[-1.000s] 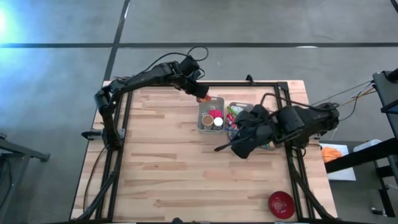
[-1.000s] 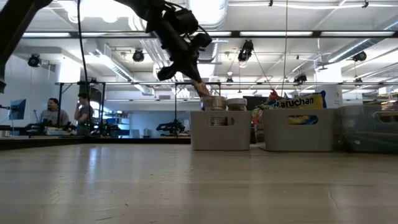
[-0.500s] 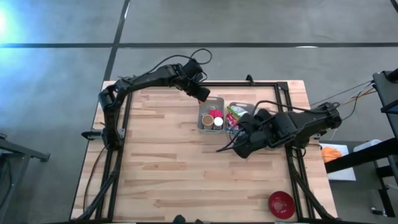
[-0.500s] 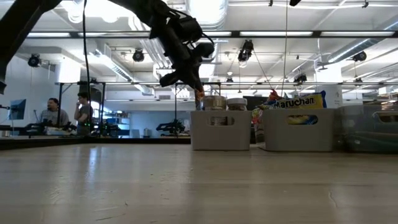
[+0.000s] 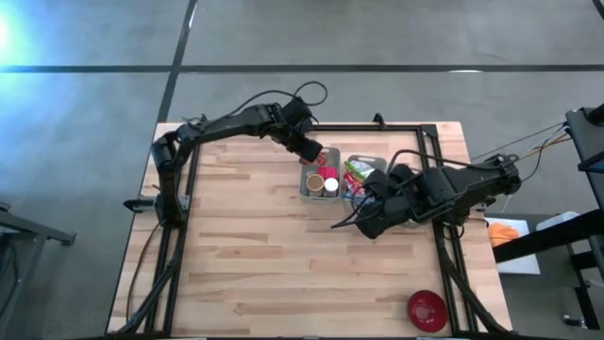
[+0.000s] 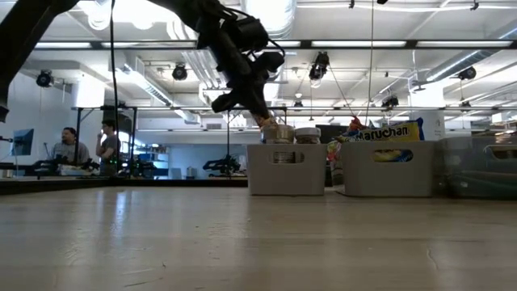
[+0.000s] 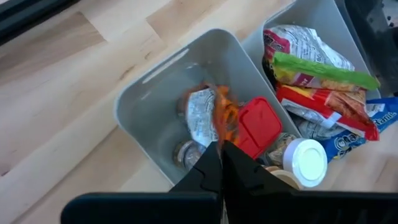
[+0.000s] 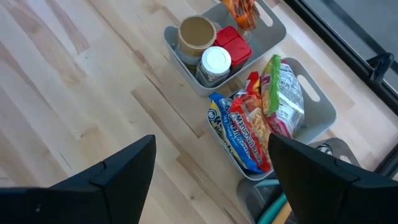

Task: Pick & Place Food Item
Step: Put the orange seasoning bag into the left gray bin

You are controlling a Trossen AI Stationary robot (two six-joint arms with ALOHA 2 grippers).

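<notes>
A crinkled orange-and-silver food packet [image 7: 205, 118] hangs over the far end of a grey bin [image 7: 149, 93], with my left gripper [image 7: 221, 154] shut on it. The bin [image 5: 308, 189] also holds a red-lidded tub [image 7: 260, 124], a white-lidded jar [image 7: 305, 163] and a brown-topped can [image 8: 196, 31]. In the low view the packet [image 6: 271, 128] hangs level with the tops of the cans. My right gripper [image 8: 211, 180] stands open, high above the table [image 5: 245, 246], just near of the two bins. My left gripper pinches the packet's upper edge [image 7: 217, 140] between its two shut fingertips. The fingers come slanting down from the table's far left. The packet hangs below them, over the bin's far end; whether its lower end touches anything in the bin I cannot tell.
A second grey bin [image 5: 370, 162] to the right is stuffed with ramen and snack packets [image 8: 261, 118]. A red bowl [image 5: 427, 310] sits near the table's front right corner. Bare wood lies to the left of and in front of the bins.
My left gripper has carried the packet slightly down and toward the table's near side, still over the bin's far end. My right arm has sunk a little and its wrist has rolled; its fingers stay open.
</notes>
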